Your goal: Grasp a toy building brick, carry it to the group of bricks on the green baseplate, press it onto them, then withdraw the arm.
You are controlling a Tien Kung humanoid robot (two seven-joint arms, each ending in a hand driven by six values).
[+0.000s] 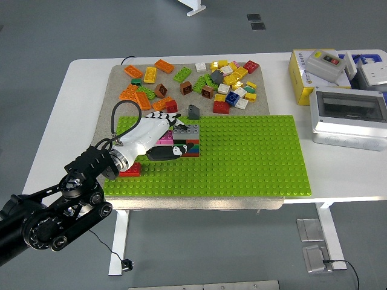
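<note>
The green baseplate (242, 157) lies on a beige mat. A small group of bricks (188, 145) stands at its upper left, with pink, black and red layers and a grey brick (187, 128) on top. My left hand (172, 138), white with dark fingertips, rests against the group's left side. Its fingers (169, 122) lie by the grey brick's left end and the thumb runs along the front. They are loosely spread and clamp nothing. The right arm is out of view.
Several loose bricks (205, 78) are scattered over the beige mat (118, 81) behind the plate. A grey slope brick (193, 111) sits near the plate's back edge. A red brick (128, 170) is on the plate's left. A yellow box (301, 75) and grey enclosure (347, 118) stand at right.
</note>
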